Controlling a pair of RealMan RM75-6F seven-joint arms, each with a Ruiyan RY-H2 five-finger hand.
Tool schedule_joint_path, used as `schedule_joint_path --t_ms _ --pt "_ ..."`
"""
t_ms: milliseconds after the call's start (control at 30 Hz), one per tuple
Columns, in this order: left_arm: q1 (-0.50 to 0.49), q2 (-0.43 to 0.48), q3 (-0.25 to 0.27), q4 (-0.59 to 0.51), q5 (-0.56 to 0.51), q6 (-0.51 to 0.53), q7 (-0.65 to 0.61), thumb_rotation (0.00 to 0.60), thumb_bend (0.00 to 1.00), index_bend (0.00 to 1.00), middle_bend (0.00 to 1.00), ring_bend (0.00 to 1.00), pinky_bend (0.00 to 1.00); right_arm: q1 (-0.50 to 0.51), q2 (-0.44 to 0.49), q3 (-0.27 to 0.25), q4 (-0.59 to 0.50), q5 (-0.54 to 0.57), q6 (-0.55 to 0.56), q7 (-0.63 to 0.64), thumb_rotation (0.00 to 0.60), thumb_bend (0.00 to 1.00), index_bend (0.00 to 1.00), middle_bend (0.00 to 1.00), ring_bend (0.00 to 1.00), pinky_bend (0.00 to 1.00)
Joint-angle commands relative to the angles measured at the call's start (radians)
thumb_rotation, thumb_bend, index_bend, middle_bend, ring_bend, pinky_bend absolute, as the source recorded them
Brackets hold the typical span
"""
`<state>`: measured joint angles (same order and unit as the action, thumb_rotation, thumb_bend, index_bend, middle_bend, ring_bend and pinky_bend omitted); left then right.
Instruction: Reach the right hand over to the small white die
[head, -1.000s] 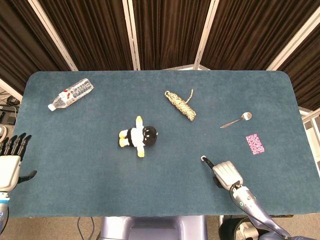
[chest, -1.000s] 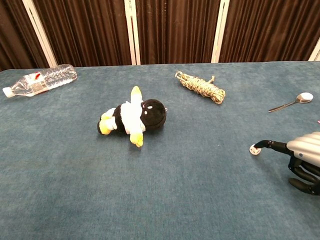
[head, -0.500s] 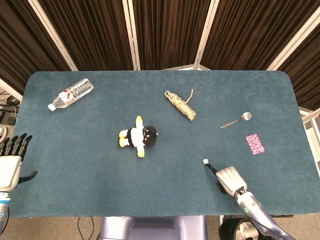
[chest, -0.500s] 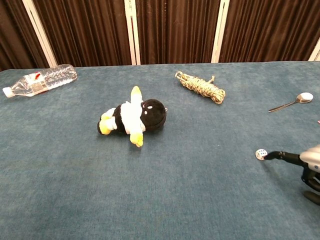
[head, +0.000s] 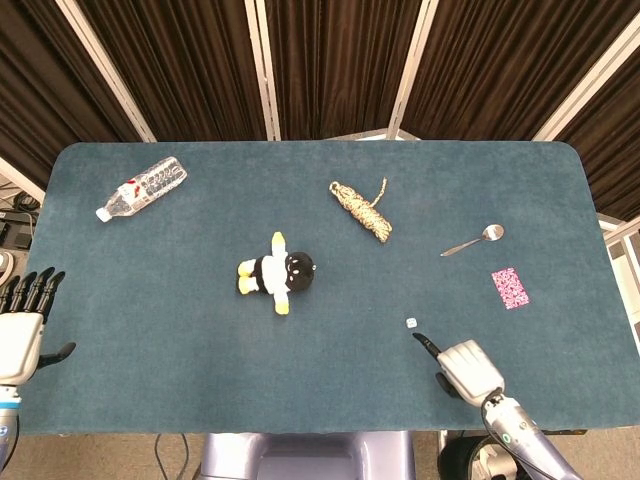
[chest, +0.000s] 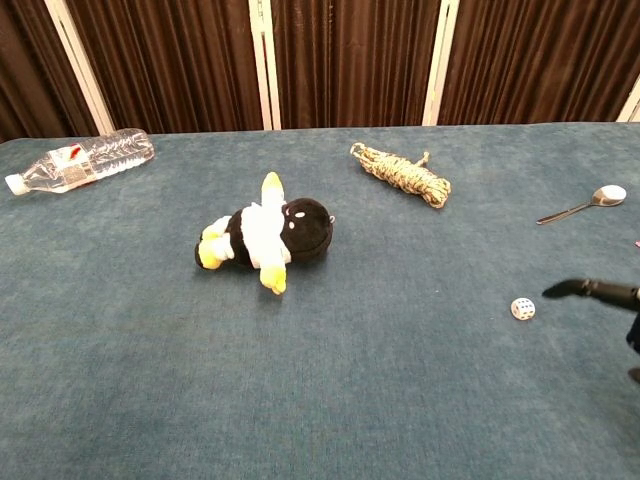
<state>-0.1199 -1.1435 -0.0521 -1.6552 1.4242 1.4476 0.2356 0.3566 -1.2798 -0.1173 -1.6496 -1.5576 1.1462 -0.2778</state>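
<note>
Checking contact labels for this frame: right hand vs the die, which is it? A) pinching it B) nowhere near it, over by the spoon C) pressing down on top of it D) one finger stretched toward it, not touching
D: both views show table between the die and the tip of the right hand, whose one dark finger points toward it.

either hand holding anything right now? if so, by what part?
Nothing is held. The small white die lies free on the table, apart from the right hand. The left hand is off the table edge, fingers spread, empty.
</note>
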Motion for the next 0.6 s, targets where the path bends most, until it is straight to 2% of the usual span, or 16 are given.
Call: schedule_joint_path --t_ms 33,67,100,133,167,233,333,500,600 --pt "0.004 0.006 0.004 -0.006 0.015 0.011 -0.01 0.6 0.0 0.0 0.0 0.0 0.0 -0.05 0.044 0.016 -0.012 -0.094 0.165 0.08 0.6 0.31 0.08 0.62 0.58 0.66" --pt "0.006 0.009 0.006 -0.008 0.021 0.015 -0.014 0.6 0.0 0.0 0.0 0.0 0.0 -0.062 0.049 0.02 -0.003 -0.115 0.207 0.104 0.6 0.17 0.07 0.44 0.39 0.44" --pt "0.007 0.011 0.008 -0.01 0.028 0.019 -0.018 0.6 0.0 0.0 0.0 0.0 0.0 -0.073 0.056 0.02 0.005 -0.133 0.24 0.128 0.6 0.09 0.05 0.32 0.26 0.29" --pt "0.009 0.014 0.01 -0.012 0.035 0.024 -0.022 0.6 0.0 0.0 0.0 0.0 0.0 -0.082 0.07 0.014 0.006 -0.142 0.256 0.148 0.6 0.02 0.02 0.15 0.1 0.11" --pt "0.012 0.018 0.013 -0.015 0.045 0.03 -0.028 0.6 0.0 0.0 0.0 0.0 0.0 -0.092 0.092 0.007 -0.005 -0.139 0.265 0.16 0.6 0.0 0.0 0.04 0.01 0.02" --pt "0.017 0.025 0.018 -0.02 0.061 0.042 -0.039 0.6 0.0 0.0 0.0 0.0 0.0 -0.115 0.13 0.008 -0.032 -0.133 0.298 0.161 0.6 0.0 0.0 0.0 0.0 0.0" --pt "0.024 0.035 0.024 -0.028 0.077 0.054 -0.054 0.6 0.0 0.0 0.0 0.0 0.0 -0.146 0.145 0.024 -0.042 -0.122 0.355 0.17 0.6 0.0 0.0 0.0 0.0 0.0" --pt "0.034 0.051 0.035 -0.042 0.105 0.072 -0.073 0.6 0.0 0.0 0.0 0.0 0.0 -0.206 0.118 0.076 -0.01 -0.089 0.476 0.157 0.6 0.0 0.0 0.0 0.0 0.0" --pt "0.036 0.056 0.04 -0.048 0.119 0.076 -0.077 0.6 0.0 0.0 0.0 0.0 0.0 -0.224 0.114 0.088 0.0 -0.084 0.499 0.155 0.6 0.0 0.0 0.0 0.0 0.0"
